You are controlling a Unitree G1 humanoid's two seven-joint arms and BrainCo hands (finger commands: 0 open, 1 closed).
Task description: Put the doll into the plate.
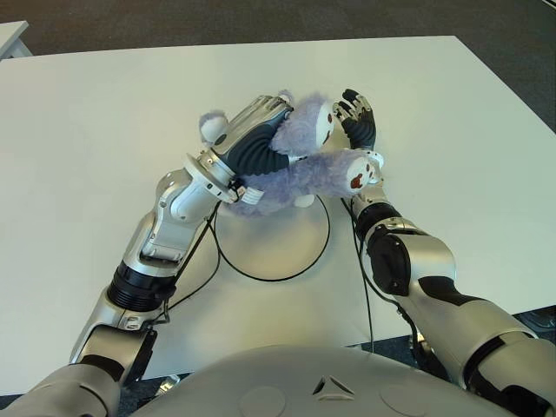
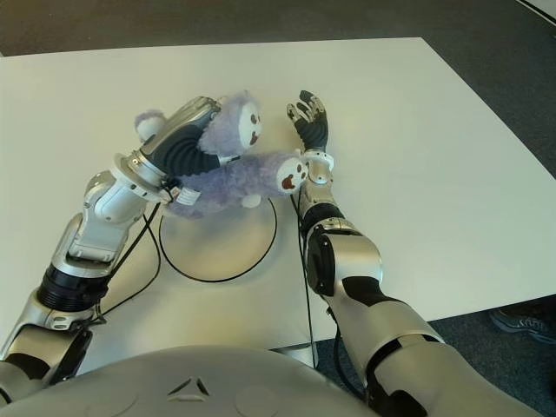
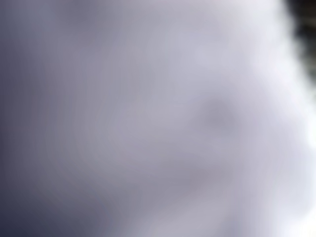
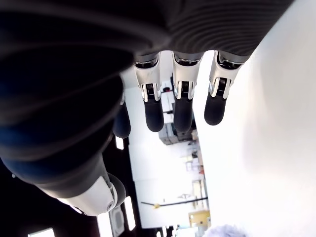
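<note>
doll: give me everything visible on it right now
The doll is a pale lilac plush animal with fuzzy fur and white paw pads marked in brown. The left hand grips its body and holds it up over the far edge of the plate, a flat white disc with a dark rim. One limb stretches toward the right hand, which shows open just beyond it; contact there is unclear.

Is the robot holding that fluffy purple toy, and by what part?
Yes: the left hand grips the doll around its body; the right hand is open.
</note>
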